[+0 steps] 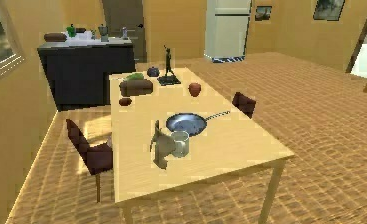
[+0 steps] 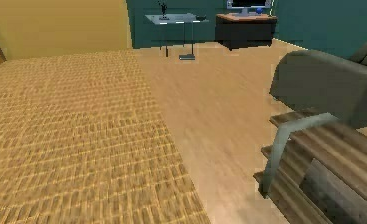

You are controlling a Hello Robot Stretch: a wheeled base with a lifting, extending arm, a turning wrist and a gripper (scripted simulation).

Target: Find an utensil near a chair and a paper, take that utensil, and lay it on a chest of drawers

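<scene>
Standing in the forward view's middle, a wooden tabletop (image 1: 236, 145) carries a frying pan (image 1: 186, 124), a glass mug (image 1: 176, 145) just beside it, a red apple (image 1: 194, 89), a bread loaf (image 1: 136, 86) and a slim statue (image 1: 168, 65). A left chair (image 1: 89, 150) and a right chair (image 1: 244, 103) flank it. Which item is the utensil cannot be told. The arm side view shows wood floor (image 2: 81, 130), a grey armchair (image 2: 321, 80) and a far glass desk (image 2: 176, 20). The hand's state cannot be told.

Yellow walls (image 1: 291, 35) and wood-plank floor (image 1: 321, 110) surround a pale wooden table (image 1: 231, 150), dark counter (image 1: 81, 70) and white fridge (image 1: 227, 30).
</scene>
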